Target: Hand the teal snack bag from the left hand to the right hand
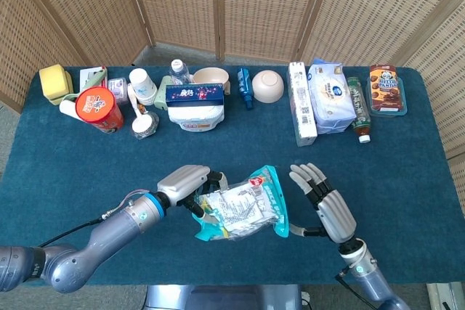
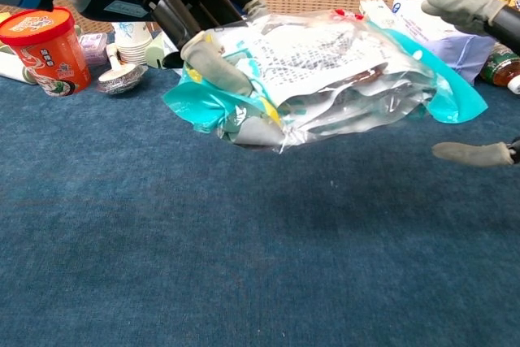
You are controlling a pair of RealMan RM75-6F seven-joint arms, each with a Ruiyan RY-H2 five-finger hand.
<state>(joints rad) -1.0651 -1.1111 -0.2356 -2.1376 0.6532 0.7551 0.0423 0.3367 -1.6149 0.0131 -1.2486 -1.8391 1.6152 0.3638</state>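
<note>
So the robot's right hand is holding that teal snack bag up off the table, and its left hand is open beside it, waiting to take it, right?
Not quite: the hands are swapped. In the head view the left hand holds the teal snack bag up off the table, and the right hand is open beside it, fingers spread. The chest view shows the same.
</note>
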